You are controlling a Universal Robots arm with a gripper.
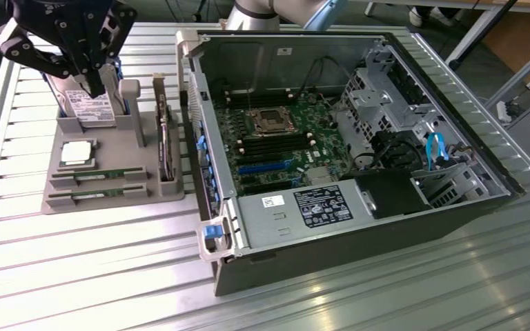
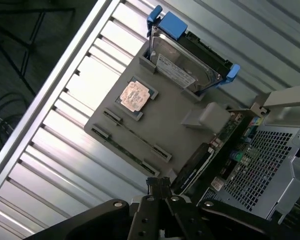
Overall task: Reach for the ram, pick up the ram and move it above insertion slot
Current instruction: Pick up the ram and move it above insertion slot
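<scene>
I count two ram sticks on edge in the front slots of the gray fixture (image 1: 127,158): near ram (image 1: 97,197), far ram (image 1: 99,175); one processor (image 1: 76,153) behind them; one hard drive (image 1: 81,110) further back; gripper (image 1: 94,88) above the drive end, fully closed, holding nothing, well apart from both sticks.

Your work surface: a ribbed aluminium table (image 1: 81,262), with bright glare at five o'clock in the exterior view. At two o'clock, a brown board (image 1: 527,41) beside a slanted metal leg (image 1: 472,31).
</scene>
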